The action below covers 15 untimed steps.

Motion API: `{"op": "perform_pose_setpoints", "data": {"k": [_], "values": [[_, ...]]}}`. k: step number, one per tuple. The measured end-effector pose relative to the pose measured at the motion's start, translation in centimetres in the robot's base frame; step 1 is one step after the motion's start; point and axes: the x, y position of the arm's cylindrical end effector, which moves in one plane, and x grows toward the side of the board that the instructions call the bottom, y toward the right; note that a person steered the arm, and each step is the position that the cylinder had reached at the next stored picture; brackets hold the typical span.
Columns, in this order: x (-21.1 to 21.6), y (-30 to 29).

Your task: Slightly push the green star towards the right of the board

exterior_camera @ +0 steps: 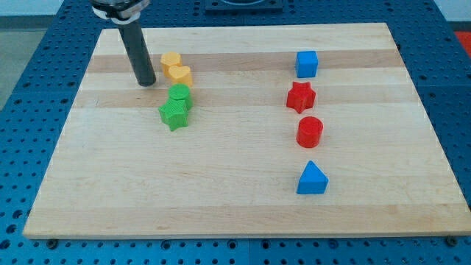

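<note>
Left of centre on the board [221, 199], the green star [174, 115] is sitting against a green block [179, 95]. My tip [146, 81], a bare rod without jaws, is resting up-left; it should be contacting the star's left face, pushing briefly.

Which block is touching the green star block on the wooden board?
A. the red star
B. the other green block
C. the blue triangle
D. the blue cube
B: the green star-shaped block sits right against the other green block, just above it in the view, while the red and blue blocks stand far off at the view's right of the wooden board.
</note>
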Motion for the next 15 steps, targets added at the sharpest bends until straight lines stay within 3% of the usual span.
{"op": "perform_pose_setpoints", "data": {"k": [4, 6, 11, 12, 13, 15], "values": [[-2.3, 3.7], [4.5, -1.3], [13.0, 5.3], [10.4, -0.3], [8.4, 3.8], [9.5, 4.0]]}}
